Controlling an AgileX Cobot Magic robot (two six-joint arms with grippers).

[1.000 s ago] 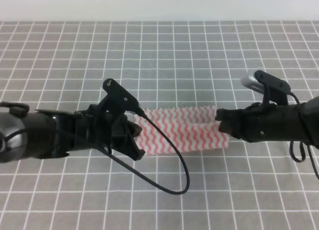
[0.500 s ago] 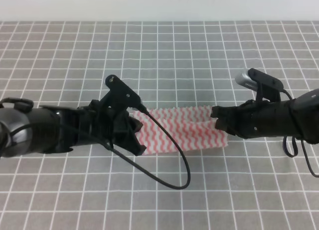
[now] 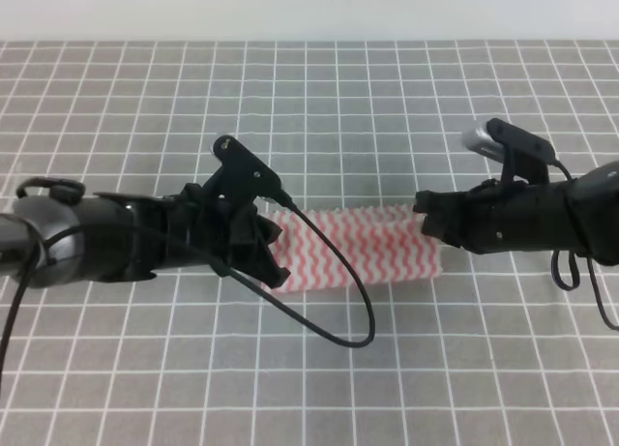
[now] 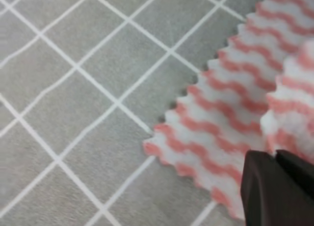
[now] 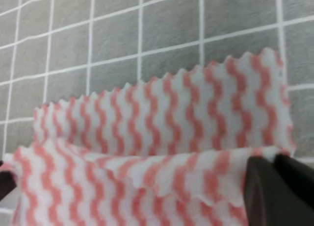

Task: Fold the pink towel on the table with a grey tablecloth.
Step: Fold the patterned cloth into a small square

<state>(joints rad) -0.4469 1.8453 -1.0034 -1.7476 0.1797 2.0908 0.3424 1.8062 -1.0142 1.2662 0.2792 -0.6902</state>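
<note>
The pink towel [image 3: 360, 247] lies as a long strip on the table with a grey tablecloth [image 3: 319, 107], its near half lifted and carried over the far half. My left gripper [image 3: 274, 255] is shut on the towel's left near corner [image 4: 289, 123]. My right gripper [image 3: 428, 223] is shut on the towel's right near corner [image 5: 230, 174]. In the right wrist view the lifted layer [image 5: 122, 182] sags between the two grippers above the flat layer [image 5: 171, 113]. In the left wrist view the flat layer's jagged corner [image 4: 196, 142] rests on the cloth.
A black cable [image 3: 334, 301] loops from the left arm across the towel and down onto the grid cloth in front of it. The table's far edge meets a white wall [image 3: 309, 11] at the top.
Both grippers have moved away from the camera with the towel's near edge, carrying it over the far half. The left arm has also shifted right a little.
</note>
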